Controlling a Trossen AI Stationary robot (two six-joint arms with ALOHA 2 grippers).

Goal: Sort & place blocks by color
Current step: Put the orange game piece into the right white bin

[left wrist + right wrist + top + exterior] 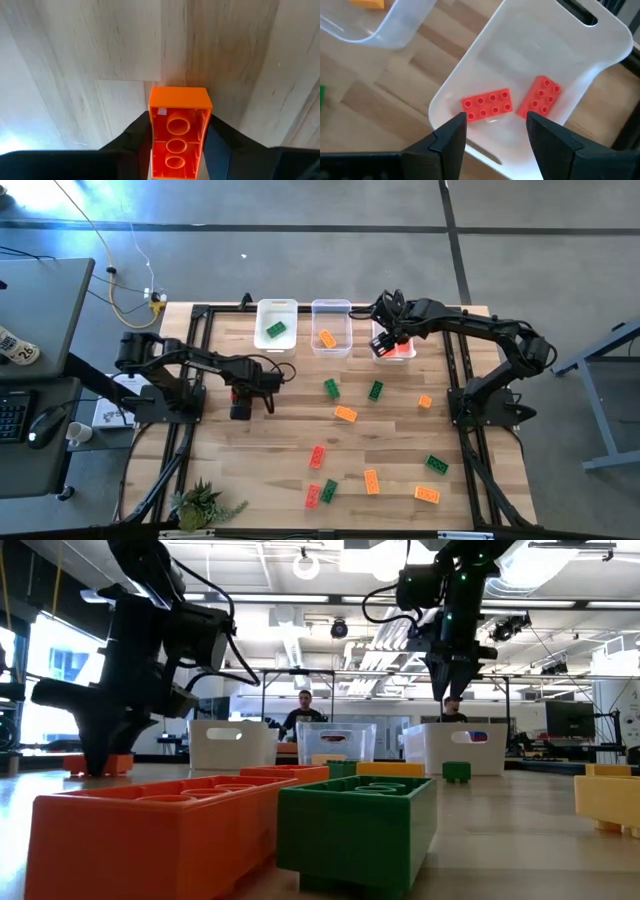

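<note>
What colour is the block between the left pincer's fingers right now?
Red. The block sits hollow side up between the left pincer; the left wrist view shows it best.

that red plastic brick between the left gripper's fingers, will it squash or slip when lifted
The red studded plastic brick looks hollow and thin-walled, so probably light and stiff enough not to squash. Its glossy flat sides may slip unless the left gripper squeezes squarely. Lying open side up on the wooden table, it seems unlikely to roll.
</note>
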